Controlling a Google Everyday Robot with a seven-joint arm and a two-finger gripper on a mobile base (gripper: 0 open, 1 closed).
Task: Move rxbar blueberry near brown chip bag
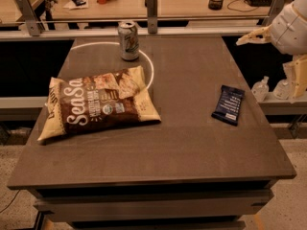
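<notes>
The rxbar blueberry (229, 104), a small flat navy wrapper with white text, lies on the right part of the brown table (192, 147). The brown chip bag (98, 104), large and puffy with "SeaSa" lettering, lies on the left part, well apart from the bar. My gripper (266, 68) hangs in the air at the right edge of the view, above and to the right of the bar, beyond the table's edge. It is open and empty, with one cream finger (252, 36) pointing left and the other (297, 75) pointing down.
A silver soda can (129, 40) stands at the back of the table on a white circle line. Behind it runs a rail with metal posts (152, 4) and a desk with clutter. Small bottles (261, 87) sit on a shelf to the right.
</notes>
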